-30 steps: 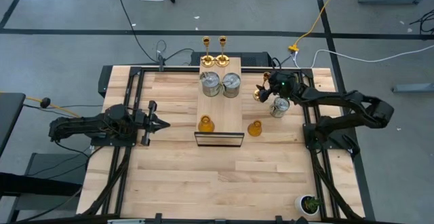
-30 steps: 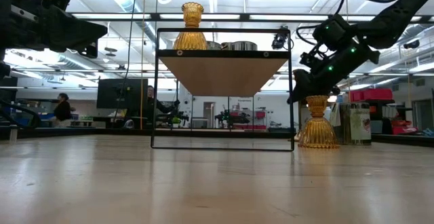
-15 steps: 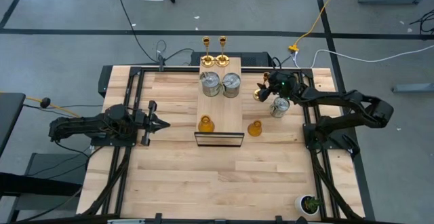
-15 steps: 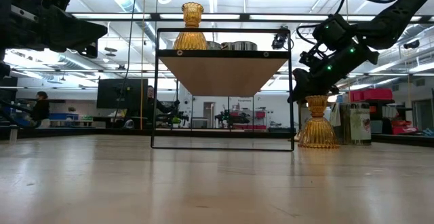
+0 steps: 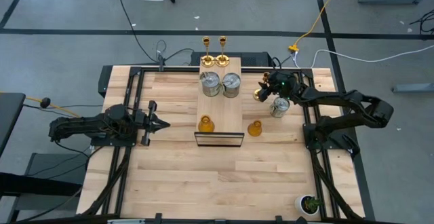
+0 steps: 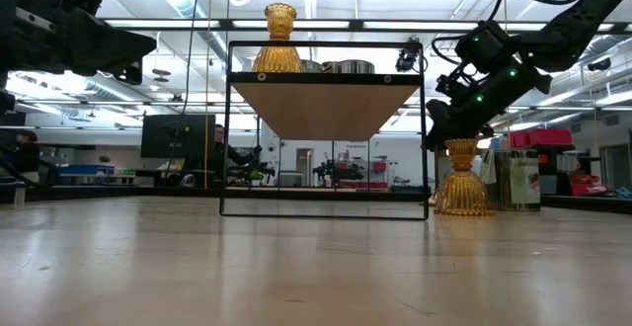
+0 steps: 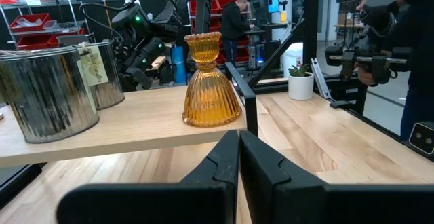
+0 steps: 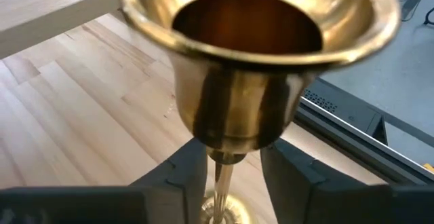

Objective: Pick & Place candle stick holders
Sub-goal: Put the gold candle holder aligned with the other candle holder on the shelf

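The gold candlestick (image 8: 251, 68) is the one getting picked: shiny brass, flared cup with a dark hollow inside, thin stem going down to a round base. It stands upright on the tabletop (image 5: 169, 183), toward the far edge and just right of the raised shelf (image 5: 230, 112). The right gripper (image 8: 234, 166) has its fingers (image 8: 183, 180) spread on either side of the stem just under the cup. There's a sliver of space on both sides, so it's not pinching yet as far as I can see.

Just beside it on the tabletop is a silver can (image 5: 279, 107), and a bit nearer the middle a squat ribbed amber holder (image 5: 254, 128) sits next to the shelf's front right corner.

Up on the shelf are two more gold candlesticks (image 5: 214, 60) side by side at the far end. Next come two silver cans (image 5: 220, 83), also side by side, and then another amber holder (image 7: 211, 81) near the front end, on its left side.

The left gripper (image 7: 239, 137) hangs over the left side of the tabletop, pointing at the shelf, with its fingers pressed together and nothing in them.

A small potted plant (image 5: 310, 203) sits at the near right corner.
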Tool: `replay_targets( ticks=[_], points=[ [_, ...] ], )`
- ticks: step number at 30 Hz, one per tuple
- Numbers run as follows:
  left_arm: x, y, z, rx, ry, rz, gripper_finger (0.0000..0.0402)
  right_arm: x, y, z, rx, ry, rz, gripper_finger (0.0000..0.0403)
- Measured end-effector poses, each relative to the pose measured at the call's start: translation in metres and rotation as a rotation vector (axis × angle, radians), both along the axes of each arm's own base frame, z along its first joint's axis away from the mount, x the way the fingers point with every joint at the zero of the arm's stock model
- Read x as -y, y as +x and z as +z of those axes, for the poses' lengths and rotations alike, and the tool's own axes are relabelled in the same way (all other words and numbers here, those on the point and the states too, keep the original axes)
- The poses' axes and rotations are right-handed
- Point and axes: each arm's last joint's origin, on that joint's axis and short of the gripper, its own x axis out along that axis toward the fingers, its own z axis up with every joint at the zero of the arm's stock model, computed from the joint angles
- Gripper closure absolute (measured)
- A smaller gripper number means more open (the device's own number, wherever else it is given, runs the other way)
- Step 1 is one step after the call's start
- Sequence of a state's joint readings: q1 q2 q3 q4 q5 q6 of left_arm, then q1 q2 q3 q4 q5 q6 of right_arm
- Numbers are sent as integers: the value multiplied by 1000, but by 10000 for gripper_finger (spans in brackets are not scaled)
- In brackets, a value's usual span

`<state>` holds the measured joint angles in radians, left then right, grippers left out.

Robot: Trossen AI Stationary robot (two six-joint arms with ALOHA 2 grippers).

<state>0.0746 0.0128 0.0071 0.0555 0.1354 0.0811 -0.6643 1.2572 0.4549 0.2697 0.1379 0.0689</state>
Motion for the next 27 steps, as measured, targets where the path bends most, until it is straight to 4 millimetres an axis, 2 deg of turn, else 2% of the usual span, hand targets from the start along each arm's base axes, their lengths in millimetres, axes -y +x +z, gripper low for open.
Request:
replay_targets(
  ticks=[27],
  points=[
    [0,0,0,0,0,0,383,0,0,0,-18,-13,12,378]
  ],
)
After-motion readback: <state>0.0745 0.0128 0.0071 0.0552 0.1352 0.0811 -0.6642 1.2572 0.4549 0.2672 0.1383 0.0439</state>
